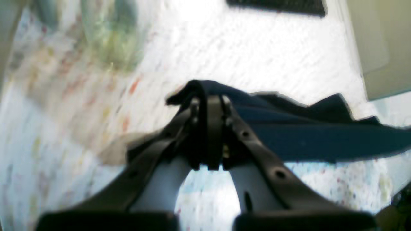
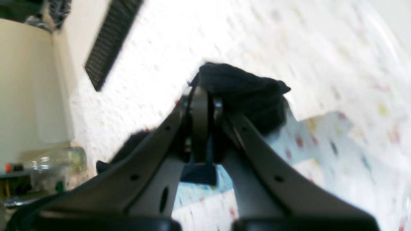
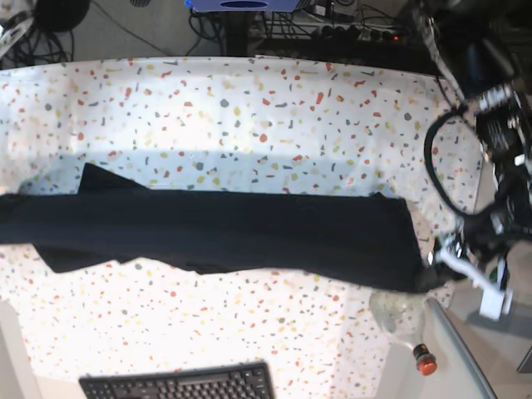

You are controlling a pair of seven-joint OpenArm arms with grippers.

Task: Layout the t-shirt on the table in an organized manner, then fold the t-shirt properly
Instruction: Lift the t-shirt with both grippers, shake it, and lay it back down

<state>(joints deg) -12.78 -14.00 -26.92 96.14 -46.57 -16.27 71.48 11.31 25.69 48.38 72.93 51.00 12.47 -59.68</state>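
Note:
The black t-shirt (image 3: 224,233) is stretched in a long band across the speckled table (image 3: 249,100), from the left edge to the right side. My left gripper (image 1: 209,98) is shut on a bunched edge of the t-shirt (image 1: 305,134), which runs off to the right in that view. In the base view this gripper (image 3: 436,270) is at the shirt's right end. My right gripper (image 2: 200,93) is shut on a wad of the t-shirt (image 2: 247,93), held above the table (image 2: 321,64). The right arm is mostly out of the base view, past the left edge.
A black keyboard (image 3: 179,384) lies at the table's front edge and also shows in the wrist views (image 1: 276,6) (image 2: 109,41). A clear bottle (image 3: 399,316) with a red cap lies just below the shirt's right end. A plain grey surface (image 3: 17,357) borders the front left.

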